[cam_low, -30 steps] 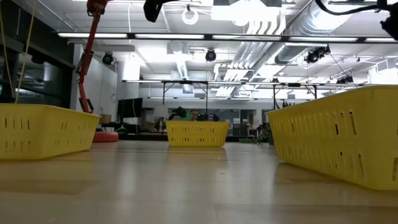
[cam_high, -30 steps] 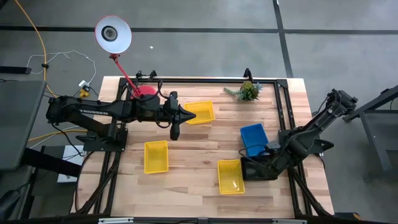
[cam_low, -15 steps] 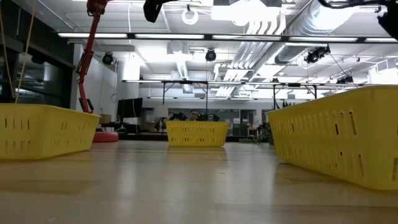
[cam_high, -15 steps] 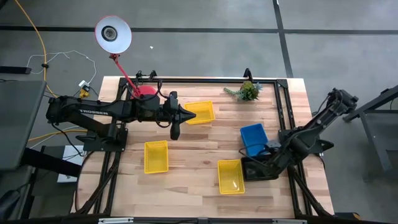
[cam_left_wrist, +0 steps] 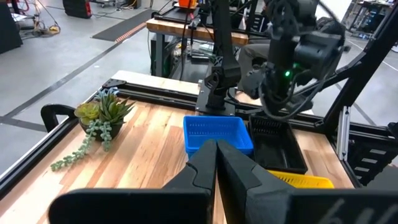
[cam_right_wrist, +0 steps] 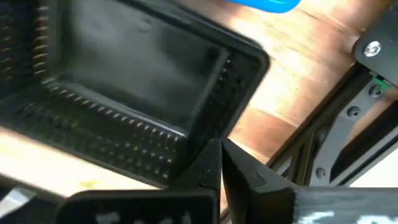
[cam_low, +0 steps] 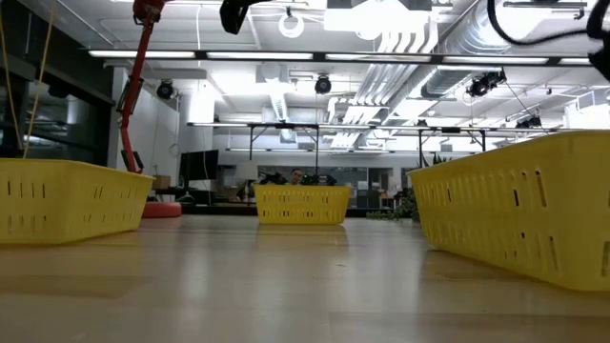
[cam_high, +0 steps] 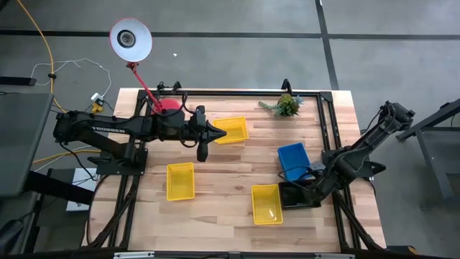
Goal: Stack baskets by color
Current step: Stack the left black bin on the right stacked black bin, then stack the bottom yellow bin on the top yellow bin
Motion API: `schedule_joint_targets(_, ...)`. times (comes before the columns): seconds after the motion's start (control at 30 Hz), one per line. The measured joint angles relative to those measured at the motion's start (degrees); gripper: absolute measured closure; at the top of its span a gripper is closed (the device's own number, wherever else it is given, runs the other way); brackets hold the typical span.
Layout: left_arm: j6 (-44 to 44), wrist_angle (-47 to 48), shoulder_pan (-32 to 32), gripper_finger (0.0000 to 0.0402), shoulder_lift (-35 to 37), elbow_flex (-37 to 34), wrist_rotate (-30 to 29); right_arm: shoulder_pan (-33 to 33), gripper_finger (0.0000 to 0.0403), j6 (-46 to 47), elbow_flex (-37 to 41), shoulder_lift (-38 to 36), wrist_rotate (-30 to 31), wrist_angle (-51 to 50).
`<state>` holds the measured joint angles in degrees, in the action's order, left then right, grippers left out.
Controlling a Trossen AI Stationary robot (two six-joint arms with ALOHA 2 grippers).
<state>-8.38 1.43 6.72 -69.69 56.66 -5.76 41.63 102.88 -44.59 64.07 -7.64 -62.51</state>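
Observation:
Three yellow baskets rest flat on the table: one far [cam_high: 231, 129], one near left [cam_high: 180, 180], one near middle [cam_high: 267, 203]. A blue basket [cam_high: 293, 159] sits toward the right, with a black basket [cam_high: 295, 196] just nearer than it. My right gripper [cam_high: 312, 188] points down, shut at the black basket's right end [cam_right_wrist: 217, 149]. My left gripper [cam_high: 203, 150] hangs shut and holding nothing above the table's middle, beside the far yellow basket. In the left wrist view, its shut fingers [cam_left_wrist: 216, 152] point toward the blue basket [cam_left_wrist: 217, 132] and the black one [cam_left_wrist: 277, 146]. My right gripper comes from above, pointing steeply down, and its fingertips [cam_right_wrist: 210, 158] are shut on nothing above the black basket's end wall [cam_right_wrist: 205, 134], near a corner. Both fingers are shut together, with no wall between them. The basket sits flat on the table.
A red-based lamp [cam_high: 169, 105] stands at the far left, its head [cam_high: 130, 39] beyond the table edge. A small green plant [cam_high: 286, 106] lies at the far right. A black frame rail [cam_high: 327, 129] runs along the table's right side. Bare wood shows in the middle.

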Motion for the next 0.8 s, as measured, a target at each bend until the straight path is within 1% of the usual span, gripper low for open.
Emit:
schedule_joint_targets(0.1,0.0,0.0,0.0,0.0401,0.0,0.0,0.0,0.0,0.0403,2.3,2.7,0.0,0.0,2.3)
schedule_joint_targets(0.2,0.0,0.0,0.0,0.0401,0.0,0.0,0.0,0.0,0.0403,2.5,3.3,0.0,0.1,2.7)
schedule_joint_targets(0.47,0.0,0.0,0.0,0.0401,0.0,0.0,-0.9,0.0,0.0403,1.7,-2.3,-2.9,1.7,-4.5)
schedule_joint_targets(0.57,-0.5,-0.1,0.0,0.0401,0.0,0.0,-0.7,0.0,0.0403,0.9,-2.4,-3.4,4.8,-4.5)
schedule_joint_targets(0.6,-1.8,-0.1,0.0,0.0401,0.0,0.0,0.3,0.0,0.0403,-0.3,-2.4,-3.4,6.4,-3.6)
schedule_joint_targets(0.63,-3.3,-0.4,0.0,0.0401,0.0,0.0,2.6,-0.1,0.0403,-2.1,-2.4,-3.4,8.3,-1.9)
schedule_joint_targets(0.67,-4.7,-1.0,0.1,0.0401,0.0,0.0,6.0,-0.3,0.0403,-4.8,-2.4,-3.4,10.5,0.7)
schedule_joint_targets(0.73,-6.8,-2.5,0.7,0.0401,0.5,0.0,14.6,-1.4,0.0403,-10.9,-2.4,-3.4,14.8,7.4)
schedule_joint_targets(0.8,-9.2,-3.8,1.0,0.0401,1.6,0.0,21.4,-3.8,0.0403,-16.9,-2.4,-3.4,17.4,13.2)
